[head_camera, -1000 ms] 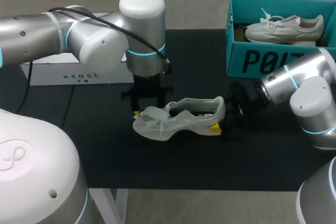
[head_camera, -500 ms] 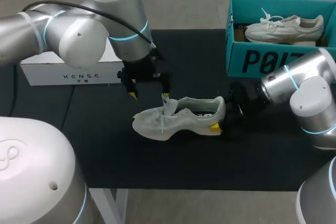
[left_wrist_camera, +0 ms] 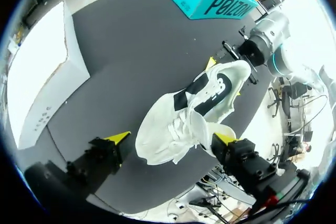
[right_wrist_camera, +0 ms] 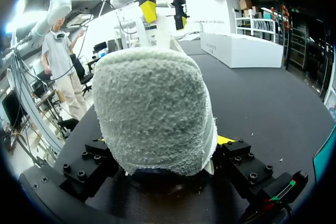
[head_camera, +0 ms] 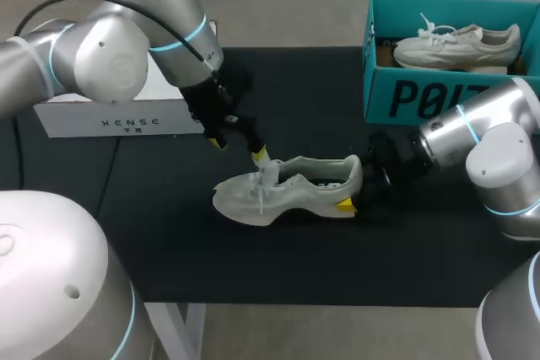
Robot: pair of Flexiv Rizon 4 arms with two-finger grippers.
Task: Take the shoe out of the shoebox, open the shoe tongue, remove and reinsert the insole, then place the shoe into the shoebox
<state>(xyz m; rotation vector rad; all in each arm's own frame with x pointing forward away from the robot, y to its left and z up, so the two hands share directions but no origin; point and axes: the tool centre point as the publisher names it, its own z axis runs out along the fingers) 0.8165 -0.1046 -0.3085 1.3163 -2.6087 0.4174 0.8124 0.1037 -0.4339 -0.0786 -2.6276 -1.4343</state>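
Note:
A white shoe (head_camera: 287,190) stands on its sole on the black table (head_camera: 321,259), toe to the left; its tongue stands up by the laces. My left gripper (head_camera: 239,148) hangs open just above and behind the shoe's front, one yellow fingertip (head_camera: 260,155) touching the tongue. In the left wrist view the shoe (left_wrist_camera: 194,114) lies below the left gripper (left_wrist_camera: 170,138), its tongue touching the right-hand finger. My right gripper (head_camera: 354,183) is shut on the shoe's heel. The heel (right_wrist_camera: 152,108) fills the gap in the right gripper (right_wrist_camera: 163,142).
The teal shoebox (head_camera: 422,94) stands at the back right with a second white shoe (head_camera: 456,44) inside. A white box (head_camera: 118,120) sits at the back left, close behind my left arm. My right arm lies just in front of the shoebox.
My left gripper has opened, risen off the shoe's front and swung back to the left. The tongue is left standing up. The right arm and the shoe kept still.

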